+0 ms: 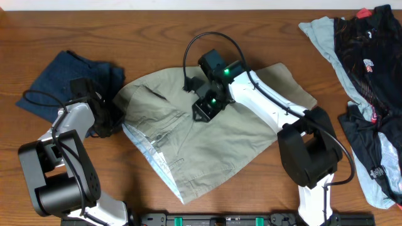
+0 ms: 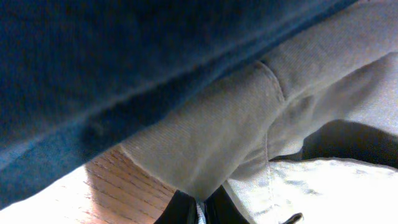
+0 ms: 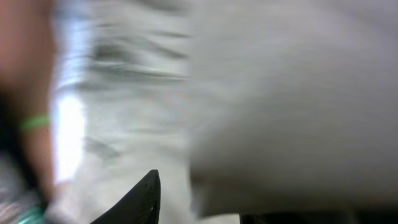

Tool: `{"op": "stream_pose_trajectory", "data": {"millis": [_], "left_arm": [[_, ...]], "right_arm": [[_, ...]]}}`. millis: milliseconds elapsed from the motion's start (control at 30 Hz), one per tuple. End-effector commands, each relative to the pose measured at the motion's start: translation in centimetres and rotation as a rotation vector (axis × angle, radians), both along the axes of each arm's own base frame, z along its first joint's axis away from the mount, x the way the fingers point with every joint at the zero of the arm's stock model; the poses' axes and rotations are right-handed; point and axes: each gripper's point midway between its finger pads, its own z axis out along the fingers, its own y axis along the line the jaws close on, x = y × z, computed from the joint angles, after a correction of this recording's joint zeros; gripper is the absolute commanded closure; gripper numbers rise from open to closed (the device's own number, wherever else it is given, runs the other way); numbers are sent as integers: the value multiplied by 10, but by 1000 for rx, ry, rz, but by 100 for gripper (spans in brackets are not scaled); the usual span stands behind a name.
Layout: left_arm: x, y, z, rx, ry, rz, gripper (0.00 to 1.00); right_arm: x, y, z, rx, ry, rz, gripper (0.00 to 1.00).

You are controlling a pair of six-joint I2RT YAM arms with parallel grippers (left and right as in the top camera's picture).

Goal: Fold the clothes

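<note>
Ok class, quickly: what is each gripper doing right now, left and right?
Left gripper: shut on the khaki shorts at their edge.
Right gripper: over the shorts; cannot be told, view blurred.

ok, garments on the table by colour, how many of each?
khaki shorts: 1
dark blue garment: 1
pale blue garment: 1
black garments: 2, overlapping in the right-hand pile, so this count is unsure
Total: 5
</note>
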Motion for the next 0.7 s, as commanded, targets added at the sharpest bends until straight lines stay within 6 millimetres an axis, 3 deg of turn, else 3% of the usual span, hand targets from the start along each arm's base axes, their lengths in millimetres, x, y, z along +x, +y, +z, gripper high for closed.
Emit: {"op": "stream_pose_trajectory", "data": {"millis": [0, 200, 367, 533, 667], "left_arm": [[0, 8, -4, 27, 18, 7, 93], [0, 8, -4, 27, 18, 7, 93], [0, 8, -4, 27, 18, 7, 94], [0, 8, -4, 27, 18, 7, 93], [0, 8, -4, 27, 18, 7, 93]], "right_arm": [[55, -45, -4, -215, -196, -217, 59], [118, -51, 44, -56, -301, -444, 41], [168, -70, 75, 38, -432, -533, 28], [189, -102, 71, 55, -414, -670, 26], [194, -109, 54, 45, -388, -680, 24]]}}
